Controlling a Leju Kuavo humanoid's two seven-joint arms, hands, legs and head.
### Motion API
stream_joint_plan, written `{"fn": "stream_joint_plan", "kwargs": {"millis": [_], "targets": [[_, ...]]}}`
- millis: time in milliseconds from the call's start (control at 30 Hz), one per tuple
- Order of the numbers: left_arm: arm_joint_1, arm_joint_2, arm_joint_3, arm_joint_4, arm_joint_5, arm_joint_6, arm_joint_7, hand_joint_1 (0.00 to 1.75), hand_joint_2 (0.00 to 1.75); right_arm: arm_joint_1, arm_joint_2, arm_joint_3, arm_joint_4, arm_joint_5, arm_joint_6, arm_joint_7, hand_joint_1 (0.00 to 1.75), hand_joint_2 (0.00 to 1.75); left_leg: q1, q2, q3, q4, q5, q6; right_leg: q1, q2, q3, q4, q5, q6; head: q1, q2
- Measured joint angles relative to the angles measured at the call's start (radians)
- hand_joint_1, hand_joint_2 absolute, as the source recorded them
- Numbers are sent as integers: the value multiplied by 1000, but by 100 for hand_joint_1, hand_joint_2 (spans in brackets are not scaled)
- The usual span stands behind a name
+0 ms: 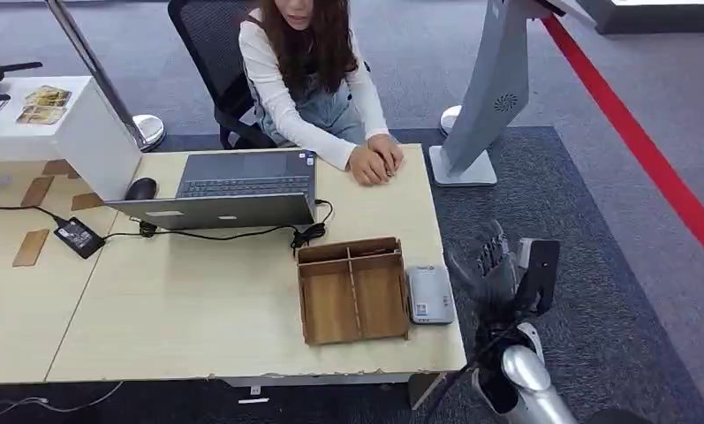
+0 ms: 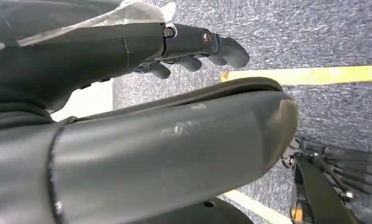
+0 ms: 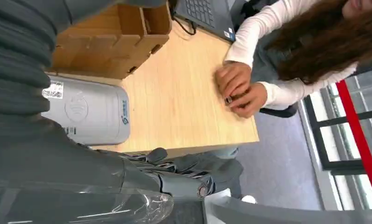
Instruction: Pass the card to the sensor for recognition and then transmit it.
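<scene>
The grey card sensor (image 1: 430,294) lies flat near the table's right front edge, just right of a wooden two-compartment box (image 1: 352,290). My right hand (image 1: 498,269) hovers just off the table's right edge, beside the sensor, fingers straight and apart, holding nothing. In the right wrist view the same hand (image 3: 174,175) sits close to the sensor (image 3: 88,109) and the box (image 3: 104,42). My left hand (image 2: 188,44) hangs over the grey carpet, fingers loosely extended and empty. A person sits across the table, hands (image 1: 376,163) clasped on the far edge.
A laptop (image 1: 233,190), mouse (image 1: 140,188) and power adapter (image 1: 79,237) with cables occupy the table's far left. A white box (image 1: 56,132) carries small cards (image 1: 43,104). A white kiosk stand (image 1: 494,97) rises on the carpet beyond the table's right corner.
</scene>
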Motion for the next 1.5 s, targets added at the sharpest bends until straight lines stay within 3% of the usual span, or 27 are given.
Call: {"fn": "stream_joint_plan", "kwargs": {"millis": [600,733,1000,1167,1200,1267,1300,1333,1367,1400,1500], "targets": [[-3,-5,0,0,0,5,-2,0,0,16,3,-9,-156,-20,-10,-39,0,175,0,0,0,0,0,0,0,0,0,0,0,0,0,0],[-4,-5,0,0,-10,2,-10,0,0,15,6,-5,-182,-18,19,-52,0,175,0,0,-1,0,0,0,0,0,0,0,0,0,0,0],[-4,-6,0,0,-13,-1,-15,0,0,3,11,8,-205,19,40,-66,0,175,0,0,0,0,0,0,0,0,0,0,0,0,0,0],[-4,-8,0,0,-13,-1,-15,0,0,-11,14,41,-244,135,47,-45,0,175,0,0,-1,0,0,0,0,0,0,0,0,0,0,0],[-4,-8,-1,0,-13,-1,-14,0,0,-11,14,43,-248,143,47,-40,175,175,0,0,-1,0,0,0,0,0,0,0,0,0,0,0],[-6,-11,-2,0,-13,-1,-9,0,0,-12,14,51,-259,163,51,-29,175,175,0,0,-1,0,0,0,0,0,0,0,0,0,0,0],[-6,-13,-1,0,-13,0,-7,0,0,-12,14,56,-264,169,53,-26,155,175,0,0,-1,0,0,0,0,0,0,0,0,0,0,0],[-6,-13,-2,0,-13,0,-8,0,0,-12,15,60,-268,172,53,-21,108,175,0,0,0,0,0,0,0,0,0,0,0,0,0,0],[-6,-15,-1,0,-13,1,-7,0,0,-12,15,64,-271,175,54,-20,37,175,0,0,0,0,0,0,0,0,0,0,0,0,0,0],[-7,-16,-2,0,-13,1,-8,0,0,-13,15,68,-274,176,54,-20,0,175,0,0,0,0,0,0,0,0,0,0,0,0,0,0],[-7,-20,-2,0,-13,5,-8,0,0,-13,15,76,-285,176,55,-18,0,175,0,0,0,0,0,0,0,0,0,0,0,0,0,0]]}}
